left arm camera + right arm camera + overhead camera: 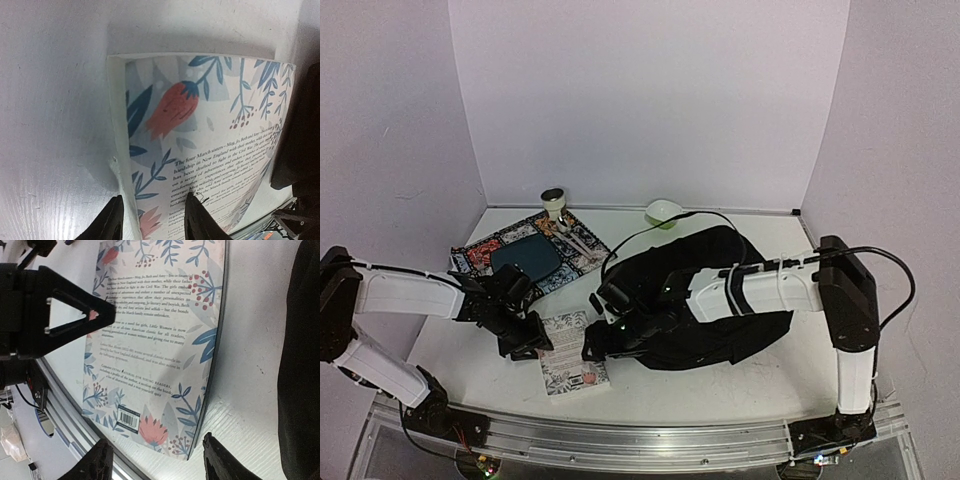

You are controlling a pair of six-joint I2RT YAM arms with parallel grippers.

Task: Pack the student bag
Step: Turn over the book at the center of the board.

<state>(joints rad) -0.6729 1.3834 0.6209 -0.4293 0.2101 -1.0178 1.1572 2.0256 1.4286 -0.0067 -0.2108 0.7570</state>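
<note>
At the far left the left arm reaches in over bare table, with open white surface between it and the front rail. Behind it lies a patterned mat carrying a teal plate, one mat corner close to the left wall, and a metal cup stands just past the mat's far corner. The left gripper sits at the left edge of a floral-covered book. In the left wrist view its fingers are apart, one over bare table beside that edge and one over the cover; whether either presses the book cannot be told. The book lies flat, back cover up, its near edge close to the table's front edge. The right gripper hovers at the book's right edge, jaws spread wide and holding nothing, with a narrow strip of table between book and bag. The student bag lies right of centre under the right arm, sprawling nearly to the right wall. Clear table remains in front of it and behind it, where a small bowl sits near the back wall.
</note>
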